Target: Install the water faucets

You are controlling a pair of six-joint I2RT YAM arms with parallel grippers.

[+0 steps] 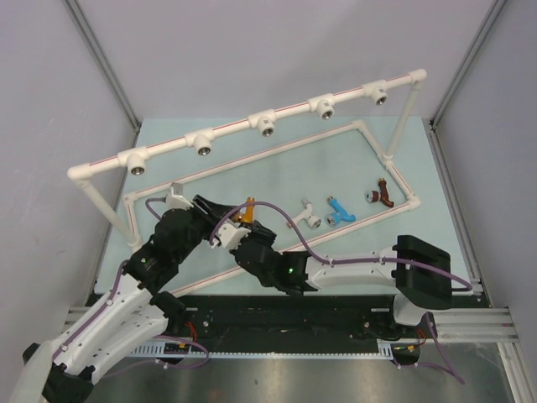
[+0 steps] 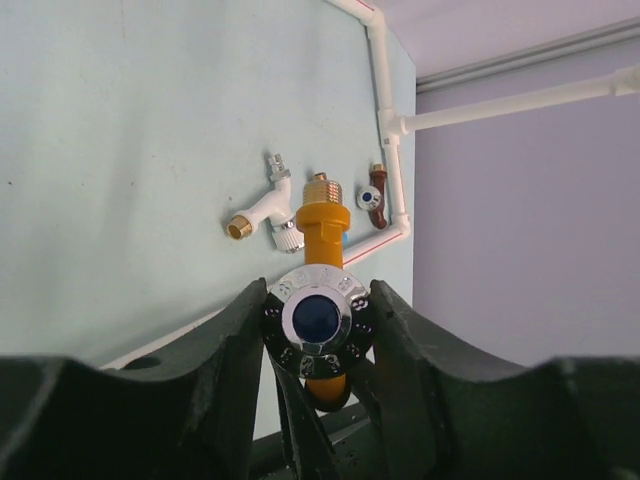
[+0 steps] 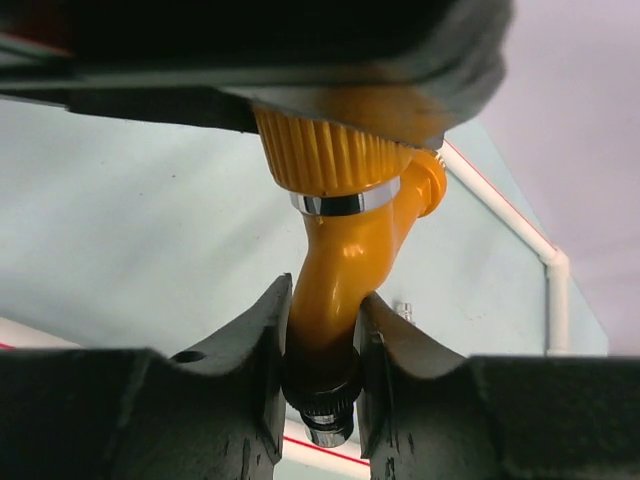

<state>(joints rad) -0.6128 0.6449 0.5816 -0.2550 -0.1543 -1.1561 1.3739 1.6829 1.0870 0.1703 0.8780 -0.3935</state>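
Left gripper (image 2: 318, 300) clamped orange faucet (image 2: 322, 225) by chrome-capped knob (image 2: 318, 322); your right gripper (image 3: 325, 325) pinched its spout (image 3: 345, 255), above table (image 1: 336, 172). Risk: opposing pulls could twist faucet loose, dropping it short of socket (image 1: 204, 148).

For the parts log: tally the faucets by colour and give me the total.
orange faucet: 1
white faucet: 1
blue faucet: 1
red-brown faucet: 1
Total: 4
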